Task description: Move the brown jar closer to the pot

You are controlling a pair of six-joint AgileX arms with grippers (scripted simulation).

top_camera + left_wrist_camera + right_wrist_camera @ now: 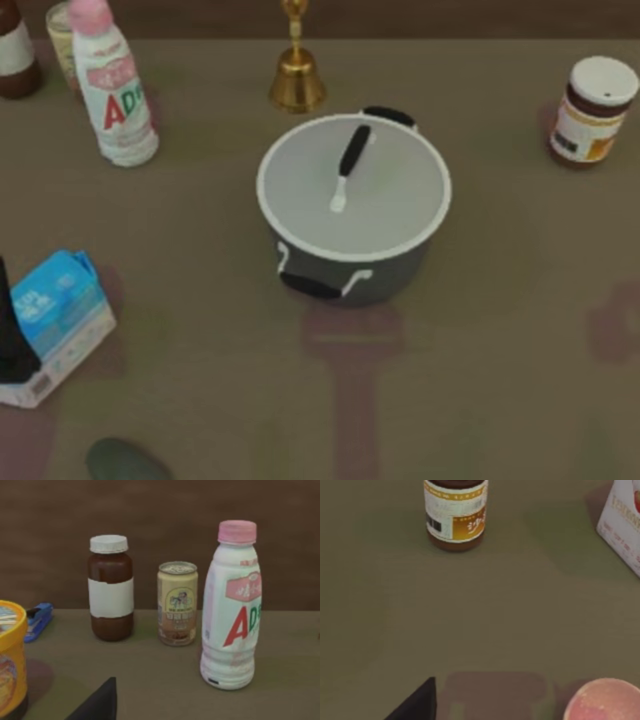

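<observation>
Dim, even light; soft faint shadows (slight overall blur)

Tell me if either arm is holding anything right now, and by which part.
Nothing is held. The brown jar stands alone at the table's right, apart from the pot; neither hand is near it.

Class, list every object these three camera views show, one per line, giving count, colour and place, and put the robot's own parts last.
brown jar: 1, dark brown, white lid, far right.
pot: 1, dark grey, light-grey lid, centre.
bell: 1, gold, behind the pot.
white bottle: 1, pink cap, far left.
brown bottle: 1, plain white label, far left corner.
can: 1, beige, between the two bottles.
blue carton: 1, left edge.
yellow tub: 1, left wrist view only.
white carton: 1, right wrist view.
pink round object: 1, right wrist view.
left gripper: dark tip only.
right gripper: dark tip only.
</observation>
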